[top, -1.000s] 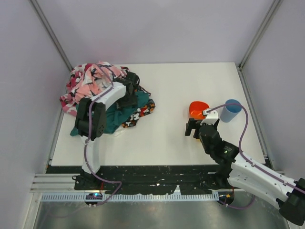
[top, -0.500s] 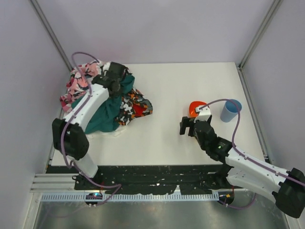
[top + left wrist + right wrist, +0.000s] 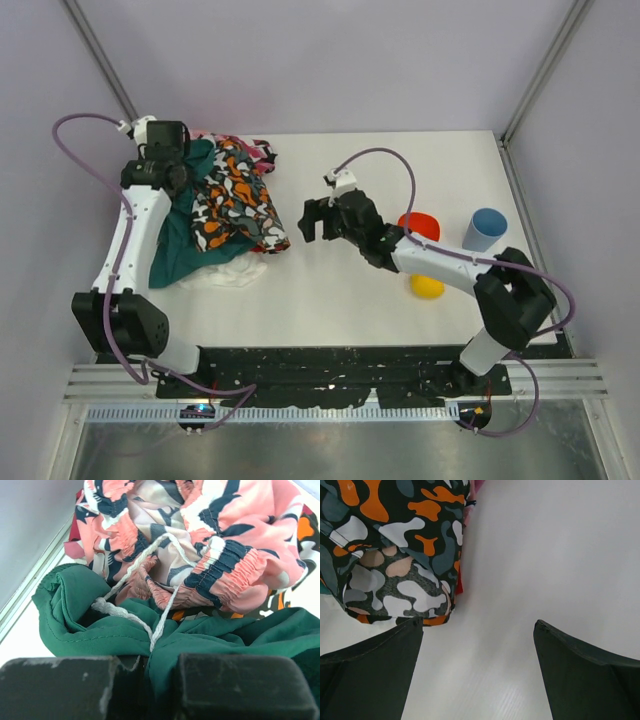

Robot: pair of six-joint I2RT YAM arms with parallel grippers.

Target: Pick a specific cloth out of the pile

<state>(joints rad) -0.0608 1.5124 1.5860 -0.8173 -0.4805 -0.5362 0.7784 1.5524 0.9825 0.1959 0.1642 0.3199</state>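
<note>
On your left, the left gripper (image 3: pixel 178 170) is clenched on a fold of the teal cloth (image 3: pixel 100 625) at the pile's (image 3: pixel 225 200) far-left edge, with the pink bird-print cloth (image 3: pixel 225 555) bunched just beyond its fingers. The red cloth (image 3: pixel 460 584) you want shows only as a thin sliver under the right edge of the patterned cloth (image 3: pixel 235 195); the rest is hidden. Right of the pile, the right gripper (image 3: pixel 318 220) hangs spread wide over bare table (image 3: pixel 380 160), holding nothing, and further right sit an orange bowl (image 3: pixel 420 225), a yellow object (image 3: pixel 427 287) and a blue cup (image 3: pixel 487 228).
</note>
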